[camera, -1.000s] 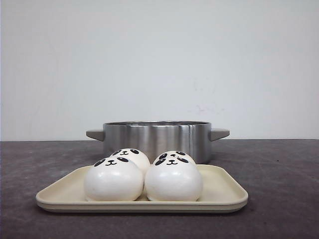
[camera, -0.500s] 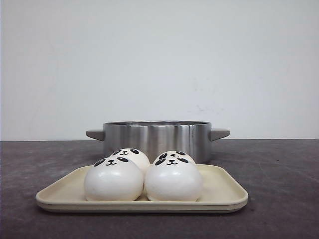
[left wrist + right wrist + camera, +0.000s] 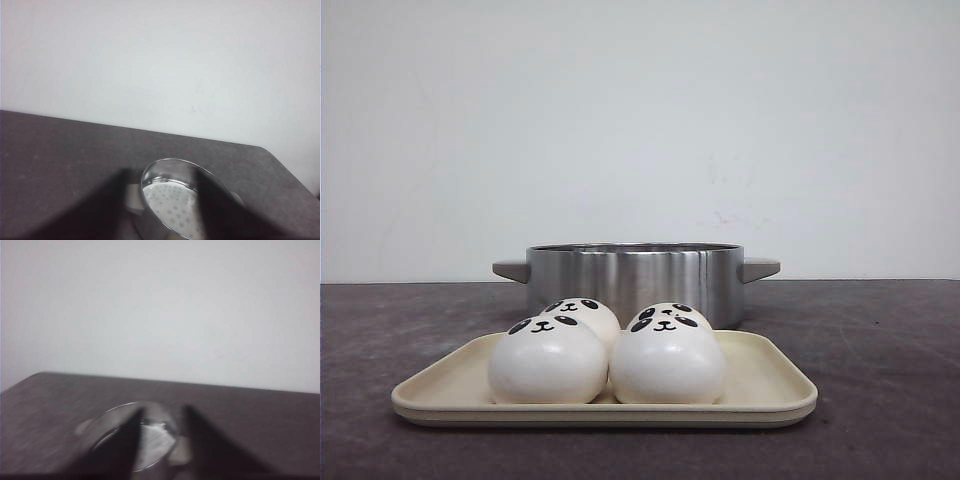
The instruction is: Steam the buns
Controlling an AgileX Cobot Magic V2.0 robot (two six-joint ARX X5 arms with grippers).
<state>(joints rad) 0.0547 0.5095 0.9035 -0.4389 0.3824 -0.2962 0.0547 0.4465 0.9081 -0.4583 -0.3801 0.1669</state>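
Setting: plain white wall behind a dark grey, faintly mottled surface (image 3: pixel 880 400); on it, near, a shallow cream tray (image 3: pixel 760 385) with rounded rim carrying four buns (image 3: pixel 548 360), smooth white domes with painted panda faces, packed touching in two rows. Behind the tray, a brushed steel steamer pot (image 3: pixel 635 280), stub handles, perforated floor. Buns likely light, soft, easily dented: take each across its widest sides, gently; left hand (image 3: pixel 157 210) and right hand (image 3: pixel 160 440) both partly open and still opening, holding nothing.

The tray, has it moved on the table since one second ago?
No. The tray sits at the same spot in front of the pot, and the buns on it are unchanged.
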